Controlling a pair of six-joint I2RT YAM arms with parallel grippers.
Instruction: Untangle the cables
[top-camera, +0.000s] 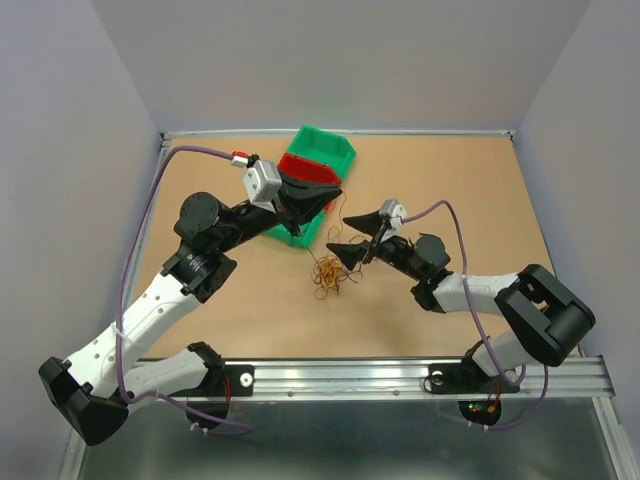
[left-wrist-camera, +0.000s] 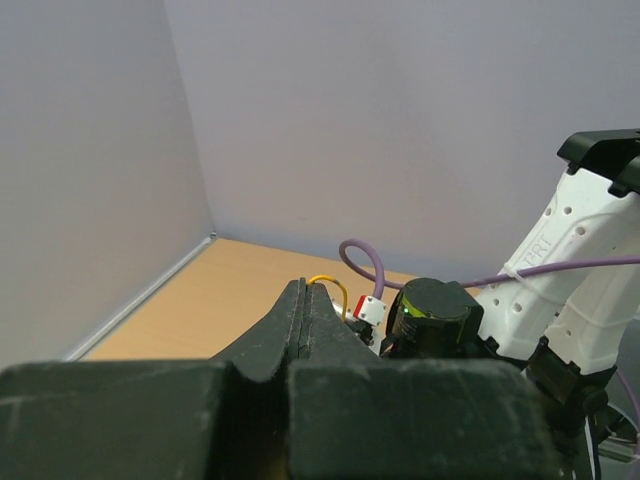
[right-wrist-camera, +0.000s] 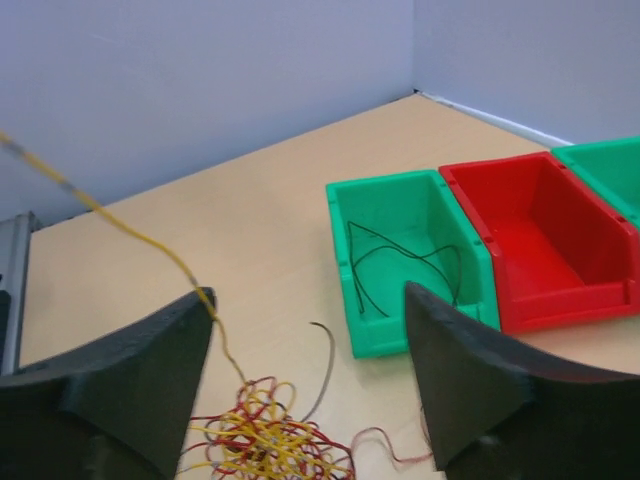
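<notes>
The cables lie as a small curly tangle of yellow, red and dark wires on the table, also seen at the bottom of the right wrist view. One yellow strand rises from it up to the left, past the left finger of my right gripper. My left gripper is raised over the bins, and its jaws are shut on a yellow cable end that pokes out at the tip. My right gripper is open and empty just above the tangle. A loose grey strand lies beside the tangle.
Three bins stand in a row behind the tangle. The near green bin holds a thin black wire. Beyond it are a red bin and another green bin. In the top view the bins lie partly under the left arm.
</notes>
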